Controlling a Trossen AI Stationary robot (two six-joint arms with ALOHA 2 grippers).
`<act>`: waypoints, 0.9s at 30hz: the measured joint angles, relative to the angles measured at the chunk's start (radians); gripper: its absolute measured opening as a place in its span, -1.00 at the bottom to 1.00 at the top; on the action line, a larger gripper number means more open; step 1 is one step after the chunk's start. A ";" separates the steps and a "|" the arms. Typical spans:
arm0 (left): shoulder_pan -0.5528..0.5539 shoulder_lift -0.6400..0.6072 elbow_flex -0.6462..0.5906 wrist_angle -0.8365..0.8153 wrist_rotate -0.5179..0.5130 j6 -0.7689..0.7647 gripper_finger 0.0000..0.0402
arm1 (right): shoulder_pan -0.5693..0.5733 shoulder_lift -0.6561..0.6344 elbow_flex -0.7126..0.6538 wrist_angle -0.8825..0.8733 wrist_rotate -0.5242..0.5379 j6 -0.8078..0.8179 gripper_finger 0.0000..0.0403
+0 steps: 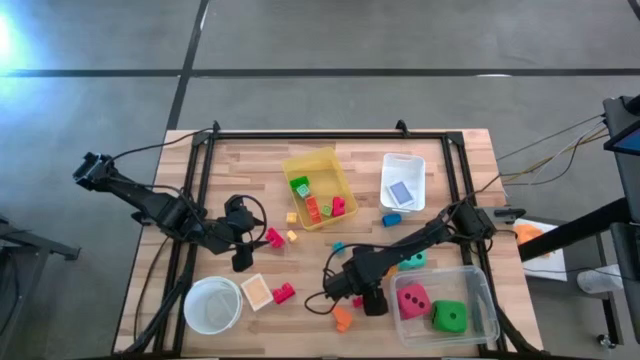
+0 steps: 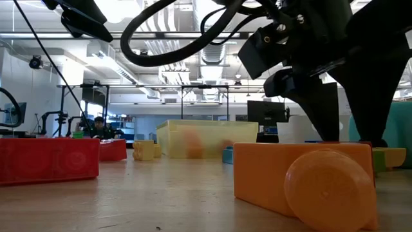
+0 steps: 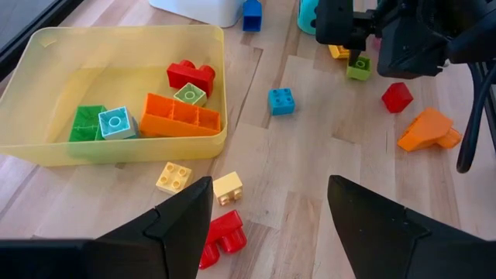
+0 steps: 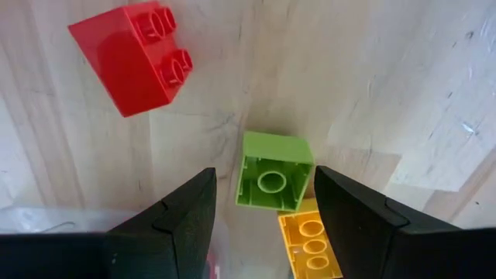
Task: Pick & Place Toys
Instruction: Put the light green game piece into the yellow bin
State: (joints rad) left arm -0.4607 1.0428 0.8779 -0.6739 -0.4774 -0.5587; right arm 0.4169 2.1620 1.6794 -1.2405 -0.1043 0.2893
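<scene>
The bin (image 1: 319, 186) sits at the table's (image 1: 240, 160) middle rear, several blocks inside. Right of the bin stands a tray (image 1: 403, 181). Just left-front of the bin lie two blocks (image 1: 273, 237). Well front-left of it: a bowl (image 1: 212, 304). Front-right: a tub (image 1: 447, 304) holding two dice (image 1: 412, 297).

Bright overhead light; near low-view blocks blurred.

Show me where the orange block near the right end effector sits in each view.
High view: orange block near the table's front edge, just left of the right end effector.
Low view: large in the foreground, right of centre.
Left wrist view: beside a red block, near the right arm.
Right wrist view: not in it.
Shared landmark: the right end effector.
</scene>
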 joint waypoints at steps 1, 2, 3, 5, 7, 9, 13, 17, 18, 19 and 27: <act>0.000 0.000 0.000 0.000 0.000 0.000 0.28 | 0.000 0.000 0.000 0.000 0.005 0.000 0.04; 0.000 0.000 0.000 0.000 0.000 0.000 0.28 | 0.000 0.000 0.000 0.000 0.018 0.000 0.04; 0.000 0.000 0.000 0.000 0.000 0.000 0.28 | 0.000 0.000 0.000 0.001 0.037 0.000 0.04; 0.000 0.000 0.000 0.000 0.000 0.000 0.28 | 0.000 0.000 0.000 0.001 0.060 0.008 0.04; 0.000 0.000 0.000 0.000 0.000 0.000 0.28 | 0.000 0.000 0.000 0.002 0.058 0.010 0.04; 0.000 0.000 0.000 0.000 0.000 0.000 0.28 | 0.003 0.000 -0.002 0.002 0.047 0.012 0.04; 0.000 0.000 0.000 0.000 0.001 0.000 0.28 | 0.011 0.000 -0.002 0.002 0.020 0.037 0.04; 0.000 0.000 0.000 0.000 0.002 0.000 0.28 | 0.015 0.000 -0.008 0.005 0.023 0.046 0.04; 0.000 0.000 0.000 0.000 0.002 0.000 0.28 | 0.015 0.000 -0.012 0.006 0.027 0.045 0.04; 0.000 0.000 0.000 0.000 0.002 0.000 0.28 | 0.015 0.000 -0.018 0.009 0.028 0.044 0.04; 0.000 0.000 0.000 0.000 0.021 -0.003 0.28 | 0.015 0.000 -0.069 0.051 0.028 0.048 0.04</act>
State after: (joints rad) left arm -0.4606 1.0431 0.8776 -0.6739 -0.4561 -0.5617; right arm 0.4320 2.1620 1.6101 -1.1900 -0.0761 0.3373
